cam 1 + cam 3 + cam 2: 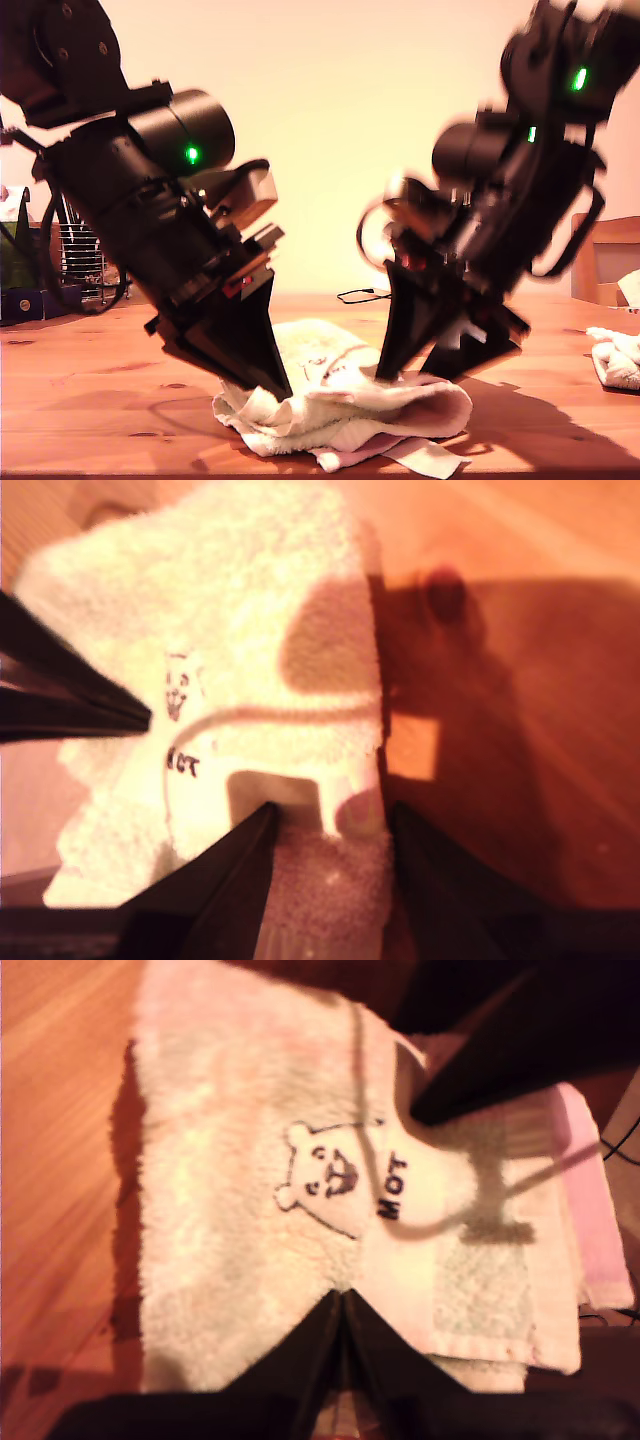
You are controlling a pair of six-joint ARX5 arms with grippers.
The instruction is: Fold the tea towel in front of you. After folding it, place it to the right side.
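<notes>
Over at 9 o'clock in the exterior view, beyond the table [90, 370], stands a wire rack [82, 250] beside a blue box [22, 303].

Coming down from 10 o'clock in that view is my first gripper [274, 384], jaws pressed together into one point. Touches down on the towel [340, 405] at that heap's 9 o'clock end, and whether any cloth is pinched cannot be told. In the first wrist view, meets the towel [230, 1160] edge with my first gripper [342, 1296] just beside a printed bear [325, 1175] and dark lettering.

Lying rumpled at 6 o'clock in the exterior view, near the table's front edge, is the towel: cream, with a pink layer peeking out underneath.

Reaching in from 1 o'clock in the exterior view is my second gripper [410, 374], blurred, jaws spread, tips at the towel's back edge. In the second wrist view, straddles a fold of the towel [250, 610] with my second gripper [330, 812], not clamped on it.

Behind, near the centre of the exterior view, lies a thin black cable [365, 295]. At 3 o'clock sits a wooden chair [603, 262], with a white cloth [620, 357] on the table below it, well apart from the towel.
</notes>
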